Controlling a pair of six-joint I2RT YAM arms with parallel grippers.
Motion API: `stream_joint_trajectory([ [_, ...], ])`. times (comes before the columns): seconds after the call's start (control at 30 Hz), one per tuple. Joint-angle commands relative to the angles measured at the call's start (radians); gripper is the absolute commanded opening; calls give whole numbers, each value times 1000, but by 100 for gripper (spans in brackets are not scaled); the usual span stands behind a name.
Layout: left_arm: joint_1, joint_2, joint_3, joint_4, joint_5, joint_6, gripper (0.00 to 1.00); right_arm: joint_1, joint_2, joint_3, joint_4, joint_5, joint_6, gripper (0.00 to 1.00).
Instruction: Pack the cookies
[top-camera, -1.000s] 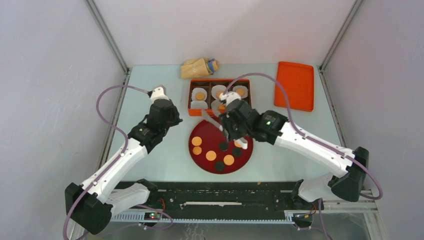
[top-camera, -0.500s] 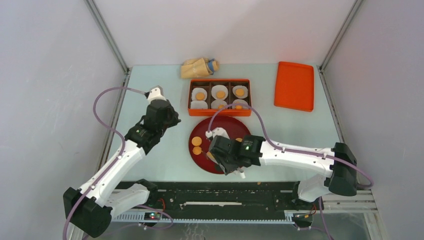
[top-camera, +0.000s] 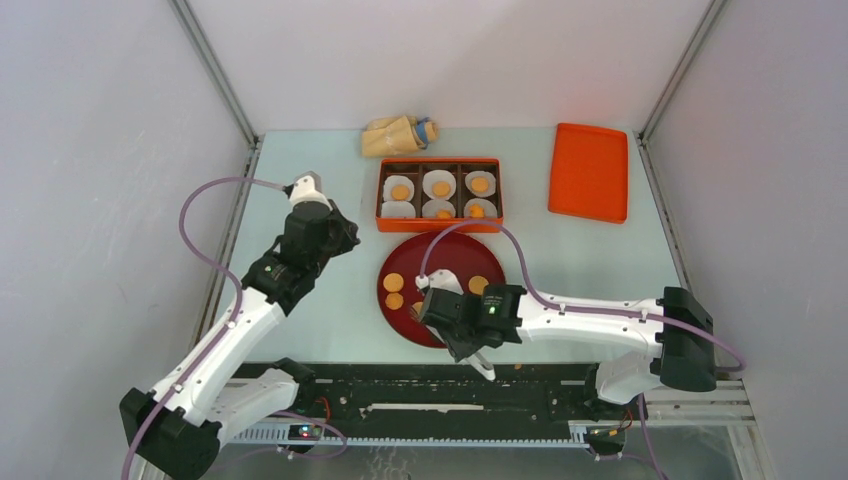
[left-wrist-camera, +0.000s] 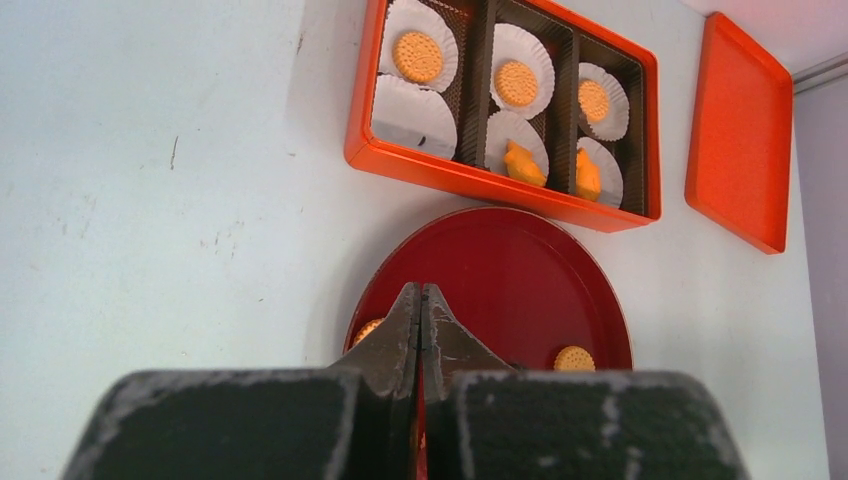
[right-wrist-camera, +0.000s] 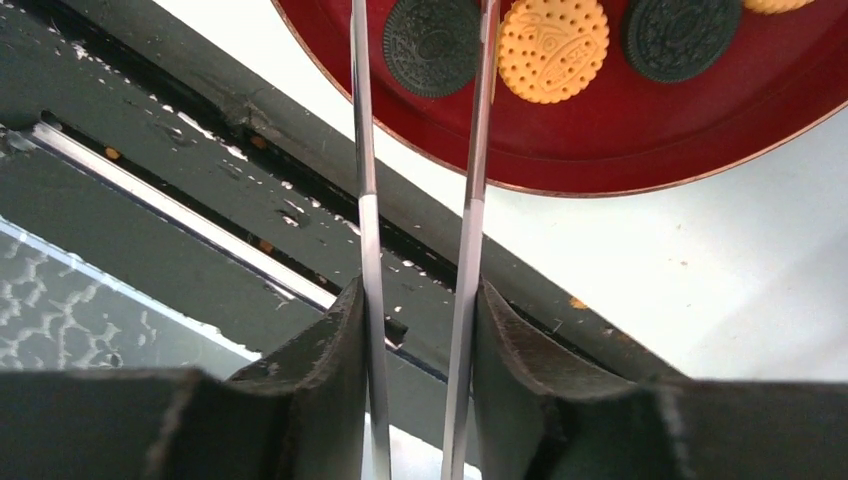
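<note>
While the left fingers (left-wrist-camera: 405, 330) sit together, the right fingers (right-wrist-camera: 362, 150) stand apart, bracketing a dark cookie (right-wrist-camera: 432, 45) on the red plate (right-wrist-camera: 640, 130). This looks like the pick step, and the next move needs a centred pinch.

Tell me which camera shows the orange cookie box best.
Left wrist. The orange box fills the upper frame close up: three compartments with six white liners, five holding cookies, the near-left one empty. The top external view shows the whole box too, but small. The right wrist view misses it, showing the red plate instead.
</note>
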Motion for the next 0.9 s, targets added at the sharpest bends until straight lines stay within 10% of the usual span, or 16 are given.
stream_joint_trajectory([
  [0.0, 5, -23, 18, 18, 4, -5, 1, -11, -33, 64, -7, 68, 0, 30],
  [0.3, 6, -34, 49, -25, -127, 10, 1, -271, 11, 338, 27, 109, -191, 25],
  [0.87, 18, -4, 62, -45, -189, 58, 1, -492, 563, 845, 93, -75, -336, 23],
])
